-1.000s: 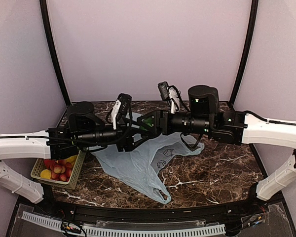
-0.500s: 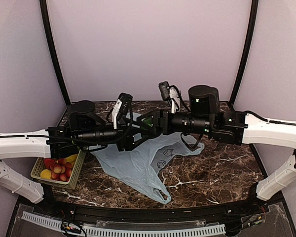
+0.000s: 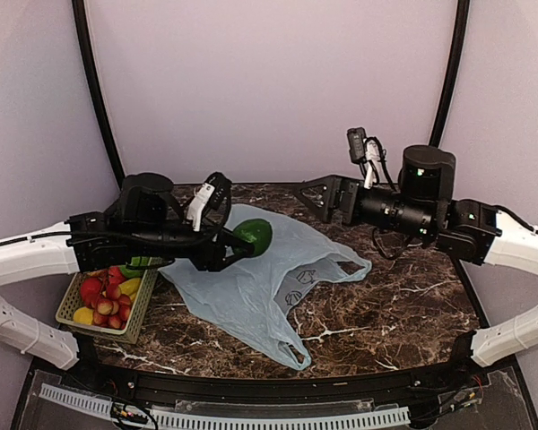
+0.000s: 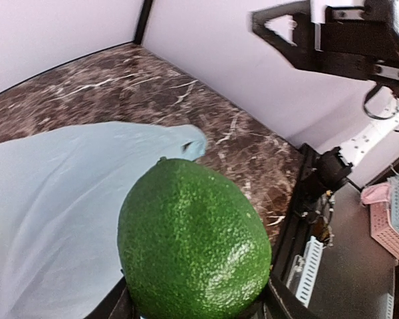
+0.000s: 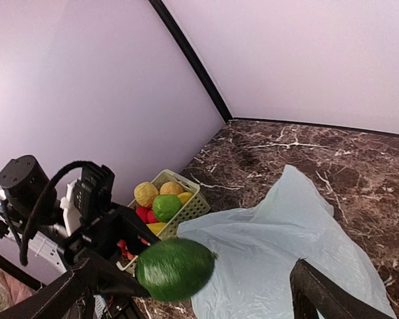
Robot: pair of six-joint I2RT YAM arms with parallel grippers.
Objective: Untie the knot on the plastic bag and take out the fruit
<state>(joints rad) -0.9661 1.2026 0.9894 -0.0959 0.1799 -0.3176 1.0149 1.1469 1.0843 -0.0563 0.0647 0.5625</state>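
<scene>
A green fruit (image 3: 256, 235) is pinched between the fingers of the left gripper (image 3: 244, 242) and is held in the air above the far left part of the plastic bag (image 3: 251, 296). The plastic bag is spread flat on the marble table (image 3: 403, 313), with one loop handle (image 3: 292, 351) lying at its near end and the other at its right end. The right gripper (image 3: 316, 193) is raised above the far edge of the plastic bag, jaws spread wide and empty. Just left of the plastic bag, a basket (image 3: 99, 331) is set, filled with small red fruits (image 3: 103, 309) and a second green fruit (image 5: 165, 207).
</scene>
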